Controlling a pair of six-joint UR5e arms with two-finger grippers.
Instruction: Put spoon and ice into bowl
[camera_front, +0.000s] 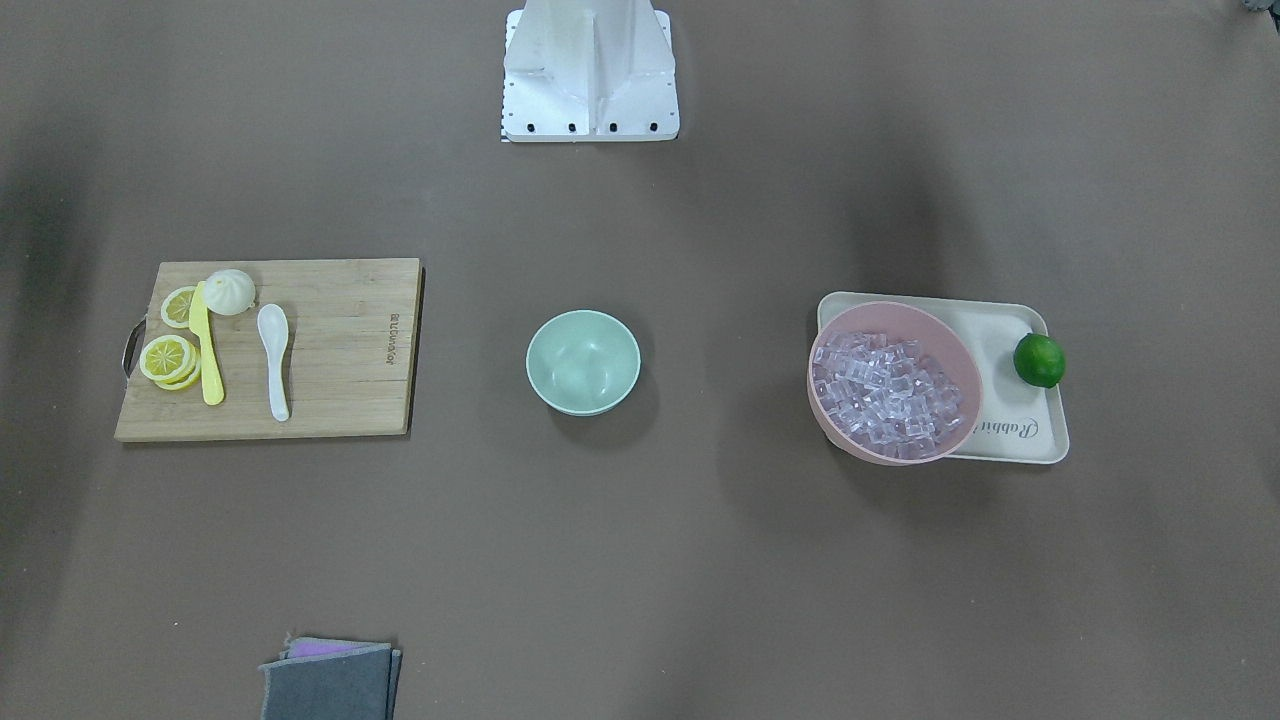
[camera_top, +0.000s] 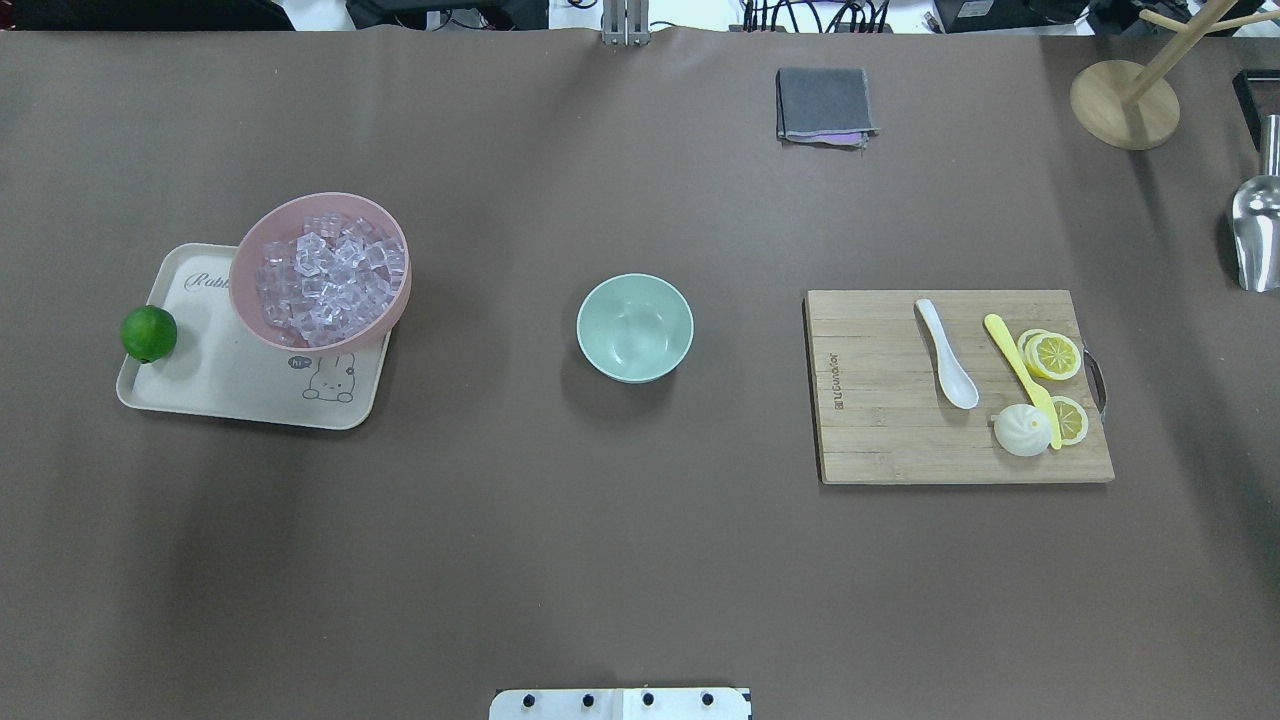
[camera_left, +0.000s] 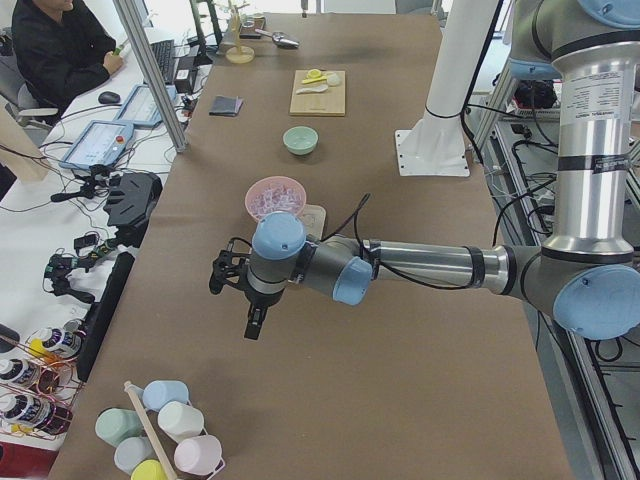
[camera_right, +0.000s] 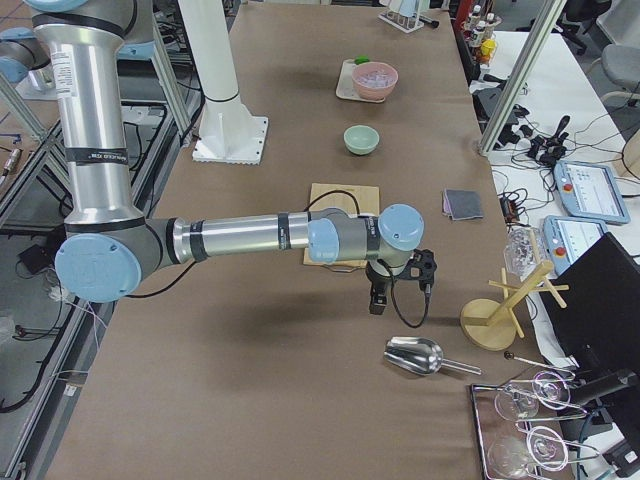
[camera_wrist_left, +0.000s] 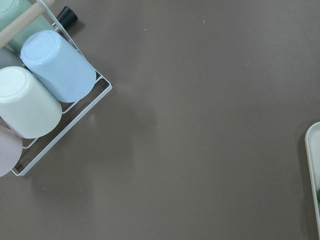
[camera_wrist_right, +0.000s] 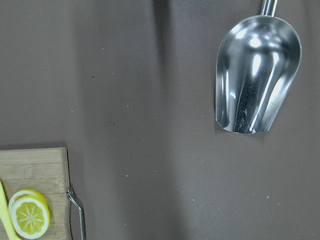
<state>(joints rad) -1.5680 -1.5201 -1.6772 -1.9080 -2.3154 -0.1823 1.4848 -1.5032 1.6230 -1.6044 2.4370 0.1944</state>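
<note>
Spoon (camera_top: 948, 355) lying on cutting board (camera_top: 880, 420) | ice (camera_top: 325, 275) heaped in pink bowl (camera_top: 243, 280) | bowl (camera_top: 634, 327) between them | left gripper (camera_left: 252, 328), right gripper (camera_right: 377, 303) — shown by side views only, spread or closed: cannot tell

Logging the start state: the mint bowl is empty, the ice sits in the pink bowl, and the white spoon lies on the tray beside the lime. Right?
Wrong on the spoon: in the overhead exterior view it lies on the wooden cutting board beside the yellow knife, not on the tray. The mint bowl is empty and the ice is in the pink bowl.
</note>
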